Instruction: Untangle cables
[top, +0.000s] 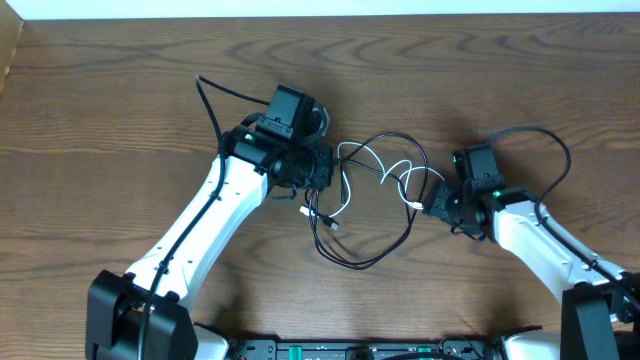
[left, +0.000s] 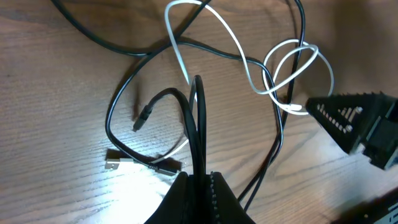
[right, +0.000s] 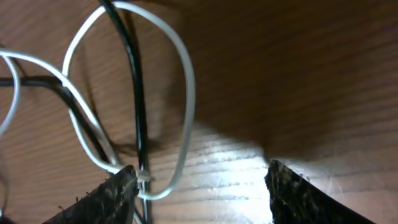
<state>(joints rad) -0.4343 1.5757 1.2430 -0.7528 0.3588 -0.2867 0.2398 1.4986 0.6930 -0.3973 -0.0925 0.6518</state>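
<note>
Thin black cable (left: 200, 124) and thin white cable (top: 385, 165) lie tangled in loops at mid-table on the brown wooden table (top: 120, 100), between the two arms. The left gripper (left: 199, 177) is clenched on a doubled run of the black cable. The right gripper (right: 199, 180) stands released, jaws apart astride a white loop. The loop possibly touches one finger, but the view is unclear.

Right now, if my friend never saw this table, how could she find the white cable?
Look at the middle of the wooden table, between the left gripper and the right gripper, where thin cables lie tangled. The white cable loops through the black cables, and it is the only pale one.
</note>
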